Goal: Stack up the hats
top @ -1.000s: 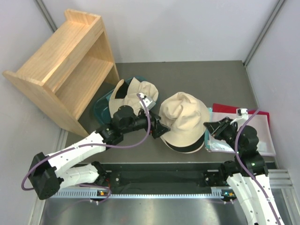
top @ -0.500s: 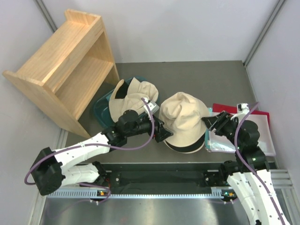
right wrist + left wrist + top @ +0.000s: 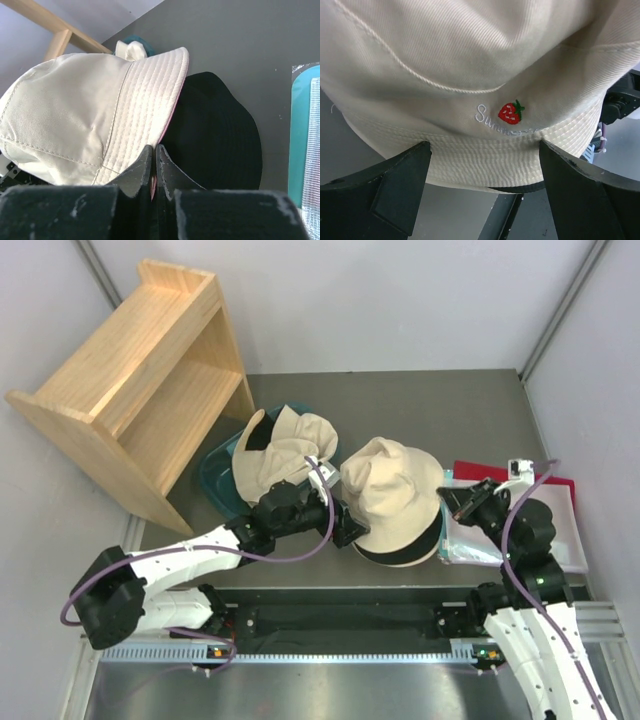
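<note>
Left wrist view: the cream hat [image 3: 470, 60] is seen directly ahead of the left gripper [image 3: 484, 150]. Its stitched brim is framed by the two fingers [image 3: 395, 190], which are spread wide and not closed on the fabric. In the right wrist view, the brim edge of this hat is met by the right gripper [image 3: 154, 150], whose jaws are pressed together with a thin pink-edged strip of brim pinched between them. A black hat [image 3: 215, 145] is seen beneath the cream one. In the top external view, the stack is flanked by both grippers at mid-table [image 3: 400, 405], and further hats [image 3: 280, 445] are heaped in the teal tub [image 3: 215, 475].
</note>
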Tool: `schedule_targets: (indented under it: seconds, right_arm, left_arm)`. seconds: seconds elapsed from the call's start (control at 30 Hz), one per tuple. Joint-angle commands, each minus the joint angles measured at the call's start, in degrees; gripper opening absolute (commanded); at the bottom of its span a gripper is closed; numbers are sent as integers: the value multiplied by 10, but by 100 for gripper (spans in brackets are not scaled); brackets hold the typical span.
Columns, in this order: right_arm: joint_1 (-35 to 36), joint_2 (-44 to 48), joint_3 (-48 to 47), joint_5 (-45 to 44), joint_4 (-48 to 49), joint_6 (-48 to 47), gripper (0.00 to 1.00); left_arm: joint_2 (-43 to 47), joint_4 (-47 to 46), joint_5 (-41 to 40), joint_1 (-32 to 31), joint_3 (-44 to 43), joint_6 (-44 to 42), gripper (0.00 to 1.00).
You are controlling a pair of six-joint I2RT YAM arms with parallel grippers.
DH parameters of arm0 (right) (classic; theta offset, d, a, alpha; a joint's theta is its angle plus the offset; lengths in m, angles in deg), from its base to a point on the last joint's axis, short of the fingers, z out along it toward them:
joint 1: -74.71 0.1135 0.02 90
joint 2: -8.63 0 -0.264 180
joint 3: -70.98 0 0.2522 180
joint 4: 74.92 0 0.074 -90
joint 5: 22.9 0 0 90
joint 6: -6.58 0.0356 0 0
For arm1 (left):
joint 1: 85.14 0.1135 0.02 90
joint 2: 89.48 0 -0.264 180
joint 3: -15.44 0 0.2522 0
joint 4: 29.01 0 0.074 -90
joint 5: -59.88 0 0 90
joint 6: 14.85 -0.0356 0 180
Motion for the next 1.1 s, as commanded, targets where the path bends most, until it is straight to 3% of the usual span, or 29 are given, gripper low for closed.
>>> schedule_targets:
  seconds: [0.0,0.3,1.07]
  right_arm:
    - [-4,26,-18,6,-32,0,0]
    - [-4,50,-20,-60,-149,-16,0]
    - [8,-8,78,-120,-178,8,0]
  left_arm:
    - [0,-67,-12,-4,14,16,93]
    - [-16,-89,-26,-5,19,23,93]
    - [-81,-130,-56,-5,20,42,95]
